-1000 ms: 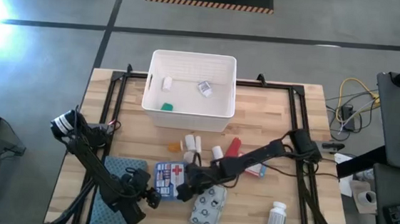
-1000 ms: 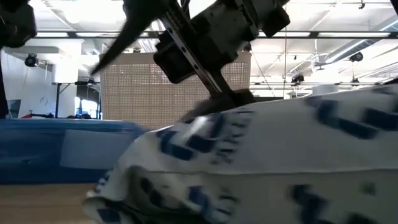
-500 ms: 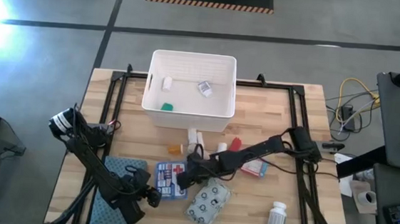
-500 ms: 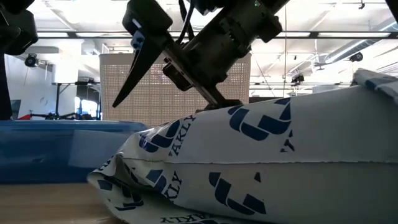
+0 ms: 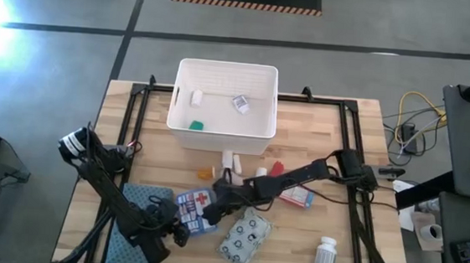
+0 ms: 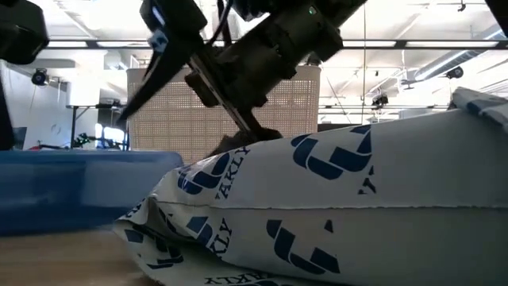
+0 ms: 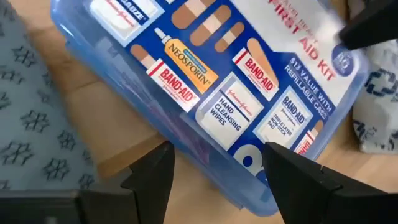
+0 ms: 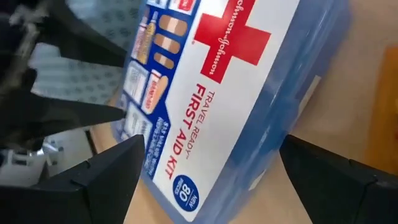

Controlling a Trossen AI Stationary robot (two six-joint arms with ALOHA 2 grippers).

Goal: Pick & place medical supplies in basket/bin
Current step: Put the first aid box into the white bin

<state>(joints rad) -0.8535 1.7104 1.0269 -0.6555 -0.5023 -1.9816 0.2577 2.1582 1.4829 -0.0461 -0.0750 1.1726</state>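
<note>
Focus falls on the first-aid kit (image 5: 195, 210), lying on the desk (image 5: 359, 158) between both arms, just beside the blue-grey cloth (image 5: 133, 197) and the patterned packet (image 5: 243, 240). Right end effector (image 5: 215, 201) straddles its far end, fingers spread wide; left end effector (image 5: 178, 232) sits at its near corner, fingers apart, gripping nothing. Best play, I judge: let the right one centre over the narrow width, get the fingers low on both long edges, then pinch squarely before lifting toward the white bin (image 5: 224, 105), well apart at the desk's far side, while the left end effector stays clear
</note>
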